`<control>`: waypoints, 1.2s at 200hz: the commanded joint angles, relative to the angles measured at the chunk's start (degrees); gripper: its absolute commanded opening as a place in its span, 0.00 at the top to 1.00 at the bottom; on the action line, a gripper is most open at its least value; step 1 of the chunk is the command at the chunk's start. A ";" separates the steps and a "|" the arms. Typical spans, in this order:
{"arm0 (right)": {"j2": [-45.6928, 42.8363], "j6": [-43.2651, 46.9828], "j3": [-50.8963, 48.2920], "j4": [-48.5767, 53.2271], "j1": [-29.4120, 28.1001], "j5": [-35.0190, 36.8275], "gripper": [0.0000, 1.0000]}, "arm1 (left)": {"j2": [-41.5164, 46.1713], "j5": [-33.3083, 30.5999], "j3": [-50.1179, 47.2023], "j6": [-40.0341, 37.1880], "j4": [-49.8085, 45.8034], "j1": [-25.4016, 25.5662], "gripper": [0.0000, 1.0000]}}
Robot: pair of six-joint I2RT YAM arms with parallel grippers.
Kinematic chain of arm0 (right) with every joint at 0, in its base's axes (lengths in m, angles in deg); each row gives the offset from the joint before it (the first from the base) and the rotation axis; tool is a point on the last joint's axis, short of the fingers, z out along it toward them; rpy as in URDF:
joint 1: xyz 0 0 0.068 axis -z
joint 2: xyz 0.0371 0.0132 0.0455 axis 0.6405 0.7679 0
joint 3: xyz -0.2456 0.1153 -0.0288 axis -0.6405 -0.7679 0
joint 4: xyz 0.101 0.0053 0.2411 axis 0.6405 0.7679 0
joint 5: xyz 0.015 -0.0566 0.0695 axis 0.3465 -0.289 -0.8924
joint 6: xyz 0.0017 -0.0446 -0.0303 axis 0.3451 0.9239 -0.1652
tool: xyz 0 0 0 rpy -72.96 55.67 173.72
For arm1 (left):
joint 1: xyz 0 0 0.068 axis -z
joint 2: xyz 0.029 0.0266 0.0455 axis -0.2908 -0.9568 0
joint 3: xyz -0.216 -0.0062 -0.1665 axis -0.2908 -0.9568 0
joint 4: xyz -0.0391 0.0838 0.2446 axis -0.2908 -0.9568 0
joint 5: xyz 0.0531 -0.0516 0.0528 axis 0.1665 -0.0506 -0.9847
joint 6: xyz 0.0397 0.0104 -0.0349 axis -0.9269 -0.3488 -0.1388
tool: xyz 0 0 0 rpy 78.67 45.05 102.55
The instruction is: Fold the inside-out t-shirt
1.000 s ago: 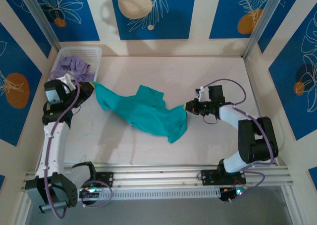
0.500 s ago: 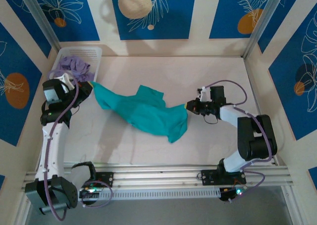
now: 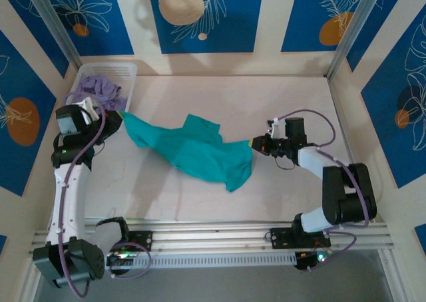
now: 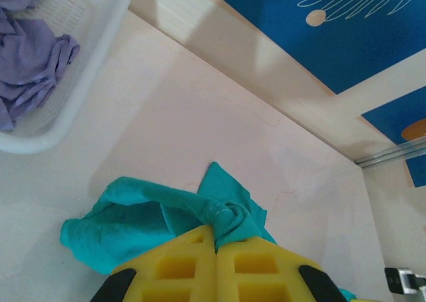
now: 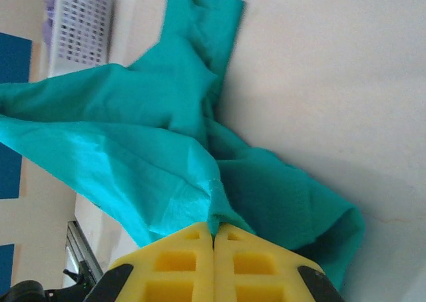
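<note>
The teal-green inside-out t-shirt [image 3: 193,149] hangs stretched between both arms above the middle of the table, sagging and crumpled in its middle. My left gripper [image 3: 120,116] is shut on its left end, beside the basket; in the left wrist view a bunched, stitched edge of the t-shirt [image 4: 229,215] is pinched between the yellow fingers [image 4: 173,265]. My right gripper [image 3: 251,143] is shut on the right end; in the right wrist view a fold of the t-shirt [image 5: 166,149] runs into the closed yellow fingers [image 5: 259,265].
A white plastic basket [image 3: 126,69] holding a pale lavender garment [image 3: 100,88] stands at the back left corner, close behind the left gripper. Walls enclose the table on three sides. A metal rail [image 3: 219,235] runs along the near edge.
The left gripper has drawn its end of the t-shirt slightly left. The right gripper has shifted a little to the right. The cloth is pulled a bit tauter.
</note>
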 commanded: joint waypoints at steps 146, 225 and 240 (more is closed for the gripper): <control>-27.45 1.40 -10.95 15.62 -28.42 8.21 0.64 | 1.81 -1.02 -1.33 -2.48 -1.23 -2.72 1.00; -13.29 -4.74 -5.87 9.08 -32.90 13.39 0.57 | 3.23 1.45 -6.43 -1.30 1.21 -2.57 1.00; -9.47 -4.58 -3.96 8.90 -36.42 15.75 0.57 | 3.41 1.76 -6.56 -1.24 1.52 -2.58 1.00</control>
